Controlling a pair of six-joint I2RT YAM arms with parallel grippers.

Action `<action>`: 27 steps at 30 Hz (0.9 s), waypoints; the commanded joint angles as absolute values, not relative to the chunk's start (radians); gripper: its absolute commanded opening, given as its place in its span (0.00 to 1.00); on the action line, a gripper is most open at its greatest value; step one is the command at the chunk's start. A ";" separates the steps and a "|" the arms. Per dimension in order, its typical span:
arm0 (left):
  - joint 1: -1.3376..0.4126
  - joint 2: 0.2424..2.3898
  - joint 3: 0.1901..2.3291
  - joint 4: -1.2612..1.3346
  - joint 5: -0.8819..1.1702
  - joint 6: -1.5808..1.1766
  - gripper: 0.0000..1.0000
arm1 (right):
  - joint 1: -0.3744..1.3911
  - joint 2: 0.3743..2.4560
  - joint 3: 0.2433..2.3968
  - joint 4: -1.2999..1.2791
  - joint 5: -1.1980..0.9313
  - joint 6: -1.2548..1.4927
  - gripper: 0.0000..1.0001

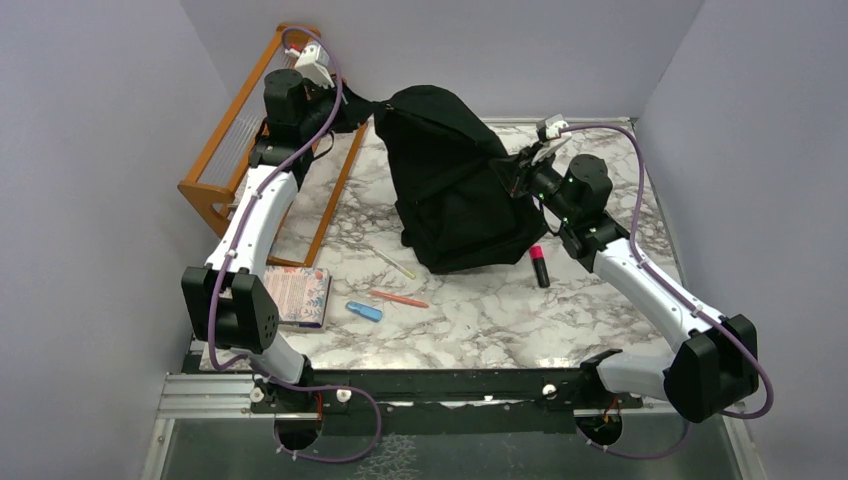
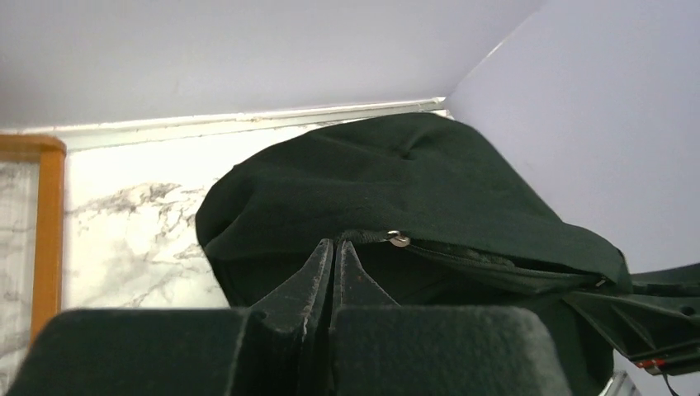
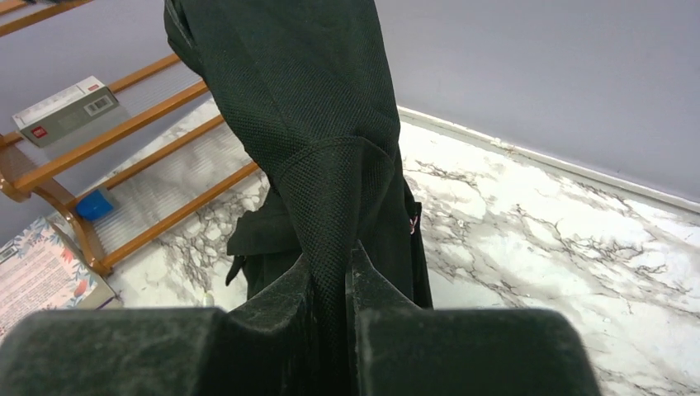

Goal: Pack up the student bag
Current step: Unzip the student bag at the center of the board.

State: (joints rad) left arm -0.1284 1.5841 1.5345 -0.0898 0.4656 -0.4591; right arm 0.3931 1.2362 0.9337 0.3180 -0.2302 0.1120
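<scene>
Count: you have one bag [image 1: 450, 190], one rack [image 1: 215, 190], one notebook [image 1: 297, 296], one marker [image 1: 539, 266], one orange pen [image 1: 398, 299], one pale pen [image 1: 392, 262], one blue piece [image 1: 364, 311].
Bag: far middle of the table [image 1: 500, 320], hung between your claws, base on the marble; top held up, opening stretched left to right.
Left claw [image 2: 333, 247]: pinched flat on the bag's rim.
Right claw [image 3: 330, 264]: narrow, clamping a bag fold.
Left wrist and top external: zip pull [image 2: 399, 240].
Right wrist only: grey box [image 3: 66, 111] on the rack.

The large soft black fabric backpack [image 1: 455, 190] stands upright but slumped at the back middle of the marble table [image 1: 500, 310], base resting there, top stretched taut sideways (a silver zip pull [image 2: 399, 240] shows at its opening).
</scene>
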 commanded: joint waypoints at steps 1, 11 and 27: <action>-0.141 1.592 1.679 -0.020 0.485 -0.382 0.00 | 0.375 1.212 0.968 0.346 -0.222 0.087 0.16; -0.232 1.708 1.991 -0.161 0.531 -0.327 0.00 | 0.374 1.225 1.019 0.259 -0.210 0.036 0.53; -0.349 1.727 2.027 -0.198 0.583 -0.307 0.00 | 0.374 1.350 1.324 0.101 -0.492 -0.235 0.72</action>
